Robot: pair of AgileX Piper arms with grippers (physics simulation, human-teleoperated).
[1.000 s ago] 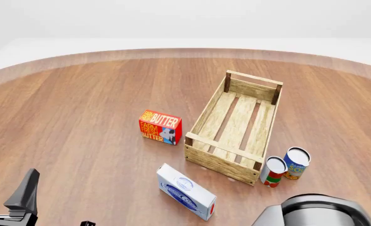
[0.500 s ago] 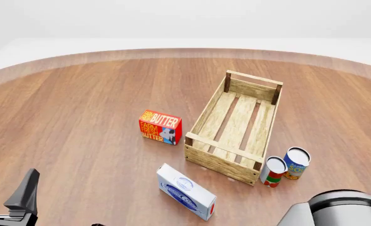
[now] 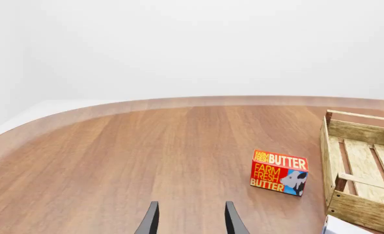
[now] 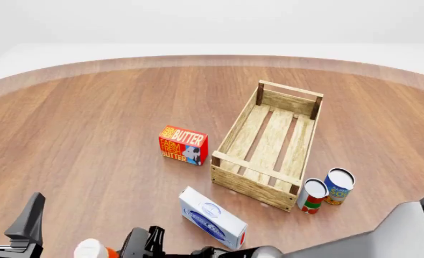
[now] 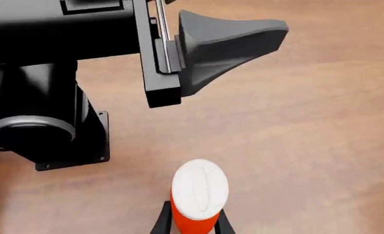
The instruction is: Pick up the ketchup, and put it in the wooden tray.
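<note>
The ketchup [image 4: 91, 249], a red-orange bottle with a white cap, shows at the bottom edge of the front view, left of centre. In the right wrist view the ketchup [image 5: 199, 191] sits between my right gripper's fingers [image 5: 161, 223], which press on its red body. My right gripper [image 4: 139, 242] reaches in from the right along the near edge. The wooden tray [image 4: 254, 186] stands right of centre, far from the bottle; it also shows in the left wrist view [image 3: 363, 211]. My left gripper [image 4: 8, 210] is open and empty at the near left, seen too in its wrist view [image 3: 190, 224].
A red butter box [image 4: 183, 145] stands left of the tray, also in the left wrist view [image 3: 279, 171]. A white-and-blue box [image 4: 212, 217] lies near the tray's front corner. A red-and-green can [image 4: 312, 196] and a blue can [image 4: 338, 186] stand by the tray's near right corner.
My right arm has come further into view along the near edge. Its gripper and the ketchup's white cap have come into the front view at the bottom. The left arm has not moved.
</note>
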